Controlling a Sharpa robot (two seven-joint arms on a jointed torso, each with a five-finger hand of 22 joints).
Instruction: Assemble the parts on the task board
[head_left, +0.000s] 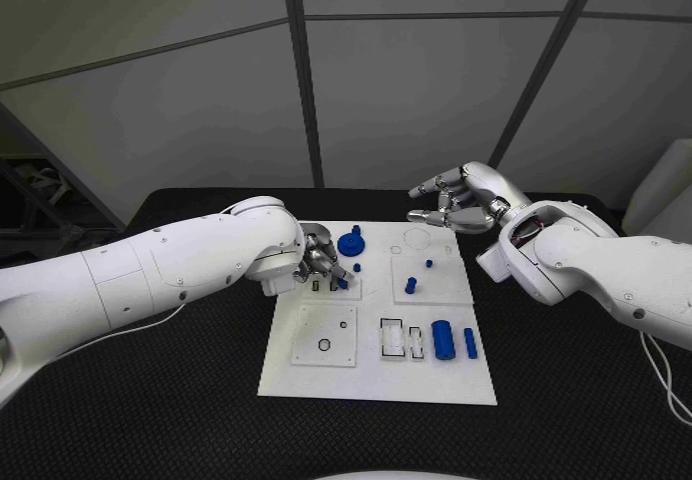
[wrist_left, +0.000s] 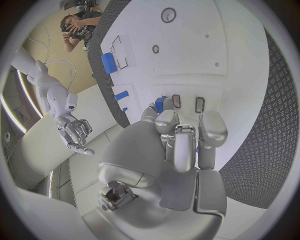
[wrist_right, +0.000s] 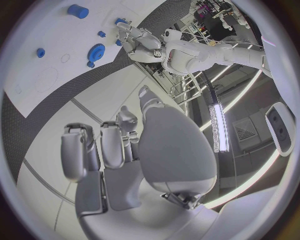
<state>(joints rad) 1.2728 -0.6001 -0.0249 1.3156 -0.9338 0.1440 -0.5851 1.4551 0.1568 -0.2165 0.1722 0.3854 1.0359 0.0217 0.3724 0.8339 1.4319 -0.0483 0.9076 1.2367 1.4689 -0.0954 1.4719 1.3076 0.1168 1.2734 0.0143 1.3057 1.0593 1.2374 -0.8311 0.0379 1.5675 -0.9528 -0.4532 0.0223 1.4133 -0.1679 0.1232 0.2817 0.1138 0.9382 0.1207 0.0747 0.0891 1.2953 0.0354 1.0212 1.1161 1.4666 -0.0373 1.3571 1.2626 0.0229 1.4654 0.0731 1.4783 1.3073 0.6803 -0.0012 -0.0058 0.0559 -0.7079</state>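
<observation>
**Left hand on a blue part at the board's upper left**

On the task board (head_left: 378, 385), at ten o'clock, a small blue part (head_left: 340, 283) is pinched by the left hand (head_left: 320, 266), beside a blue gear (head_left: 353, 243). The right hand (head_left: 459, 203) is held empty, fingers apart, above the worktop (head_left: 577, 400) at one o'clock.

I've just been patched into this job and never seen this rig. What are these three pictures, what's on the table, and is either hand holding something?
This is a two-armed robot with silver many-fingered hands. The head view looks down from its head; the two round pictures come from cameras behind each wrist.

On the black table lies the white task board, with blue parts: a gear, two cylinders near the front, and small pegs.

The left hand is down on the board, its fingers around a small blue part; whether it truly grips it I cannot tell. The right hand hovers behind the board, fingers apart, holding nothing.
</observation>
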